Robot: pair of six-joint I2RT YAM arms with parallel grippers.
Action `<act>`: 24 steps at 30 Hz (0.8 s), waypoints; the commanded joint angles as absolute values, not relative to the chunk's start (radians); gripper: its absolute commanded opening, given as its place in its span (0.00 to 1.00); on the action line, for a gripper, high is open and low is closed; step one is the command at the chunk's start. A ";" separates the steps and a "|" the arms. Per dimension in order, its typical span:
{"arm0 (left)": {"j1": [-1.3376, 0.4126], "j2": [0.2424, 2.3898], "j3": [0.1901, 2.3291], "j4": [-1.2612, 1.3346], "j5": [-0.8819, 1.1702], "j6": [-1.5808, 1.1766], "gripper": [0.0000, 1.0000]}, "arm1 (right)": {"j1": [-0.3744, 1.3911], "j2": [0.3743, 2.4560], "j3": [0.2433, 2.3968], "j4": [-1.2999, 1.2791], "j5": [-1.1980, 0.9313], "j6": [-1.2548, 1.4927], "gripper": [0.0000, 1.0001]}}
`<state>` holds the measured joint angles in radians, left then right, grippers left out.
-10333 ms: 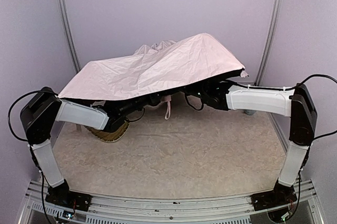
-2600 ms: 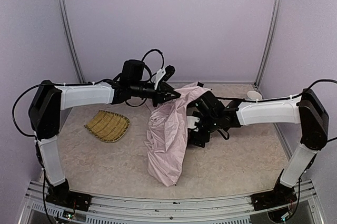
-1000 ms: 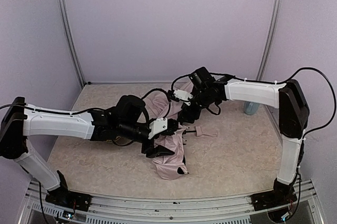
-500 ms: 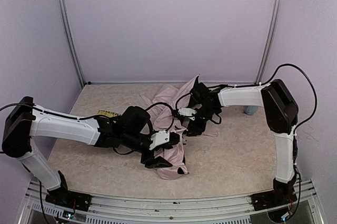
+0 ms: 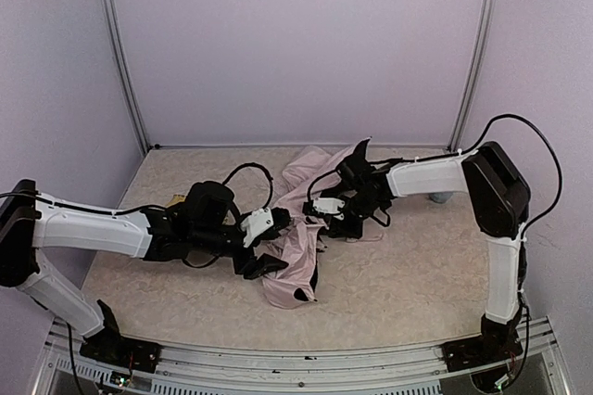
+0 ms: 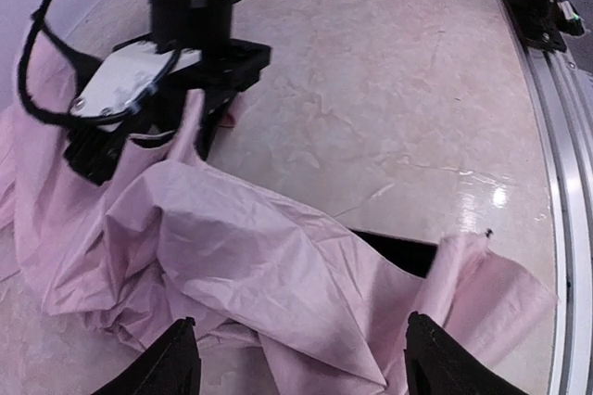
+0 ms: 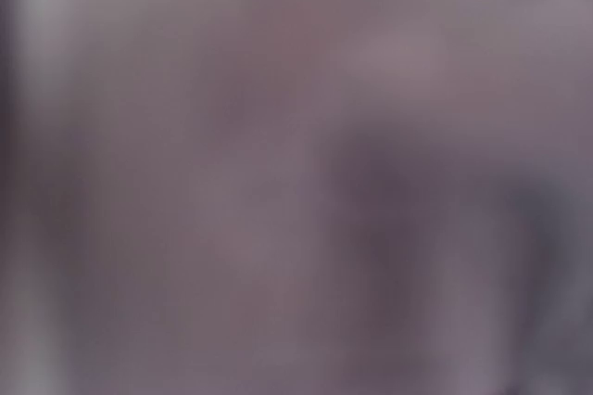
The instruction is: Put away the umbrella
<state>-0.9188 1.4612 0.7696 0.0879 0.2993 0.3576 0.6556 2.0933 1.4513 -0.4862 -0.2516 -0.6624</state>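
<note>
Currently: umbrella (image 5: 295,261), pale pink, thin fabric, lies in a crumpled heap on the beige table (image 5: 408,274), about mid-table, between the two arms. Left gripper (image 6: 301,372): fingers spread wide, low over the near end of the fabric, nothing clamped. Right gripper (image 5: 332,223): pushed into the far folds; clenched or released, I cannot tell. Its wrist camera gives only a pinkish-grey blur.

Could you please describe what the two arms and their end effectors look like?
The left arm and right arm have white shells between bulky black joints, with loose black cables looping along them. The left end effector and right end effector are black with a white panel.
</note>
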 commanded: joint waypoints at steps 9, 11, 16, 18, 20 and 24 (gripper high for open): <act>-0.776 1.427 0.695 0.339 0.190 0.110 0.84 | 0.632 1.759 1.320 -0.218 -0.148 -0.722 0.00; -0.749 1.432 0.683 0.371 0.231 0.068 0.89 | 0.626 1.715 1.320 -0.201 -0.157 -0.727 0.00; -0.697 1.463 0.662 0.453 0.334 0.015 0.94 | 0.616 1.624 1.312 -0.156 -0.186 -0.736 0.00; -0.696 1.476 0.658 0.487 0.399 0.024 0.95 | 0.612 1.600 1.314 -0.148 -0.204 -0.736 0.00; -0.697 1.494 0.650 0.528 0.440 0.028 0.95 | 0.612 1.587 1.324 -0.149 -0.214 -0.739 0.00; -0.685 1.563 0.650 0.568 0.377 0.051 0.93 | 0.611 1.573 1.359 -0.192 -0.238 -0.750 0.00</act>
<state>-0.6971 1.4986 0.6613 0.4870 0.3679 0.0444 0.6182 1.6161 1.3128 -0.2230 -0.1867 -0.7414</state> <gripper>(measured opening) 0.949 0.025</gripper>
